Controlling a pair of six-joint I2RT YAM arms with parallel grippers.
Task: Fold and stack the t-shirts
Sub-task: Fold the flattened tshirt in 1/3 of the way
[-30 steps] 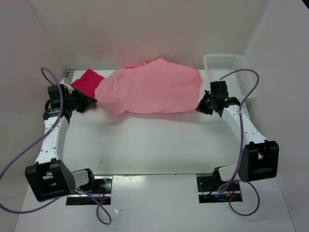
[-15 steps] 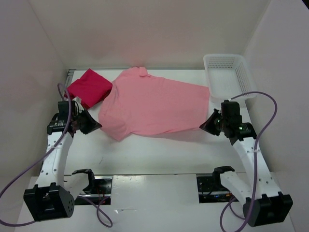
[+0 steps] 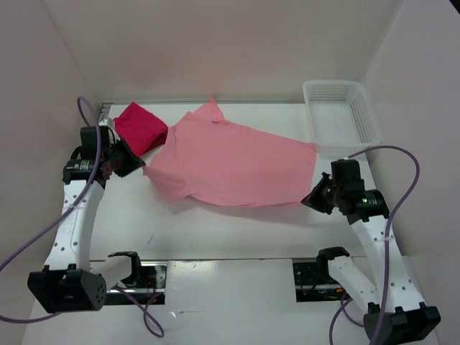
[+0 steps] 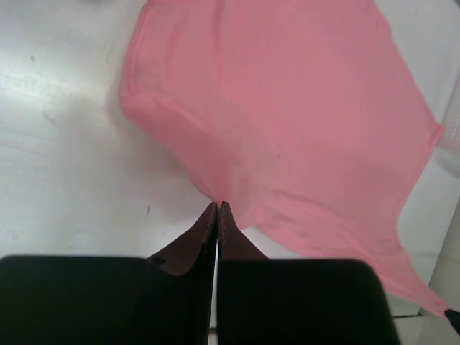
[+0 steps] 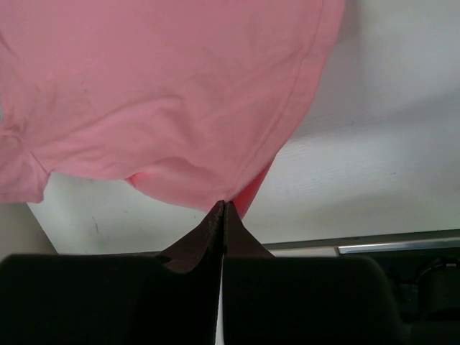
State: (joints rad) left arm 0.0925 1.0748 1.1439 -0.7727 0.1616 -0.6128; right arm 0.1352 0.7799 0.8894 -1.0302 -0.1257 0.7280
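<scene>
Worktop (image 3: 215,230): white and smooth, so cloth will slide on it easily.

The salmon pink t-shirt (image 3: 230,165) is spread mostly flat across the middle of the worktop. Its collar points to the left edge and its hem runs toward the right edge. It is thin, light, soft knit with no stiffness. I expect it to sag and crease wherever it isn't held, and to drag rather than lift cleanly. I judge it needs two corner pinches and low, even tension. If one side is pulled harder, it skews.

The basket (image 3: 338,84) sits in the far right corner, just beyond the shirt's corner. It's a snag risk if the hem swings that way.

The red t-shirt (image 3: 140,128) is a compact folded bundle at the far left corner, touching or just under the pink shoulder. Being small and dense, it should handle as one piece if taken across the whole fold. I see no third shirt in these views.

Left claw (image 4: 218,208): shut, tips pinching the pink shirt's edge by the left sleeve, with the cloth drawn to a point at the tips.

Right claw (image 5: 223,207): shut, pinching the pink hem near the right edge of the worktop. A redder strip shows under the hem there, and I can't tell what it is.

Both grips are only at the very edge of the cloth. I judge they could slip under a hard pull, and a deeper bite past the seam would be safer.
</scene>
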